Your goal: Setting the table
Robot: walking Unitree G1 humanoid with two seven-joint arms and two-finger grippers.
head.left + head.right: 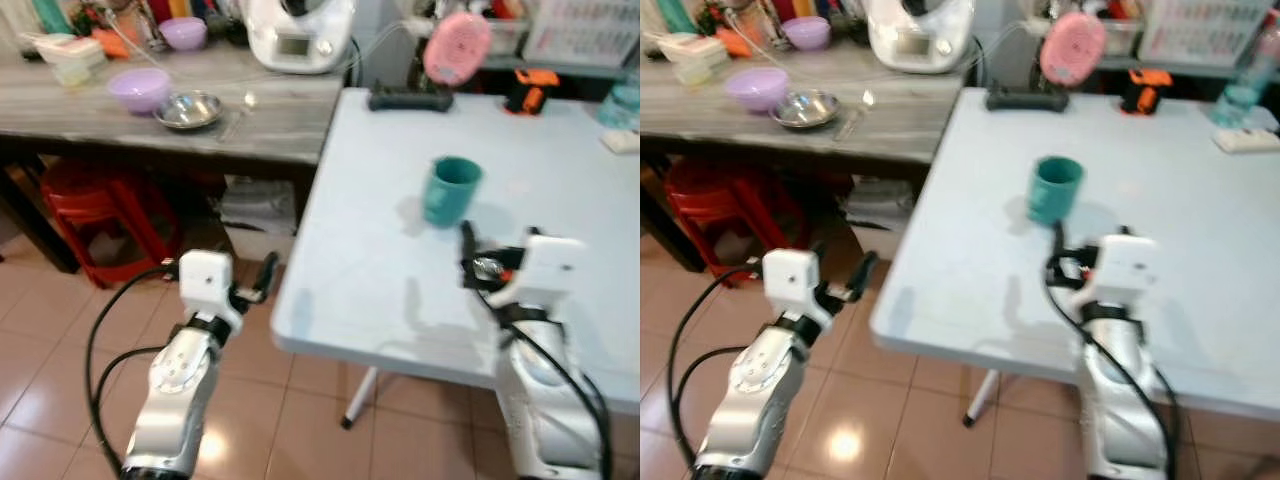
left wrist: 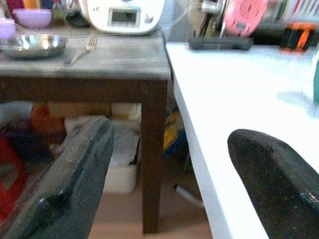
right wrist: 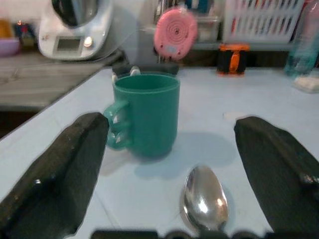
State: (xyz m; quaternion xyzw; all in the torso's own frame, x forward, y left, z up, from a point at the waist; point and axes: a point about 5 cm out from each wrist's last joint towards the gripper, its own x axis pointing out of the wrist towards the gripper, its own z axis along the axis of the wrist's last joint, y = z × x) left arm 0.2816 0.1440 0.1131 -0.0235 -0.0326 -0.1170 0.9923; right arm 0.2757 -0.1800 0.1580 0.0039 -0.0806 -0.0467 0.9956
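Right gripper (image 3: 167, 164), fingers wide, above a steel spoon (image 3: 205, 198): light, slippery; you pinch its handle. Left gripper (image 2: 169, 179) wide, idle.

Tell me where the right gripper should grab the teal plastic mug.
Grip the teal plastic mug around its upright body, coming level from the table's near edge. Its handle juts toward the robot's left, so the open right gripper, already facing it, can close across the smooth sides.

A teal mug (image 3: 145, 113) (silver spoon (image 3: 205, 198) beside it) on a seemingly pale-blue table (image 1: 400, 290).
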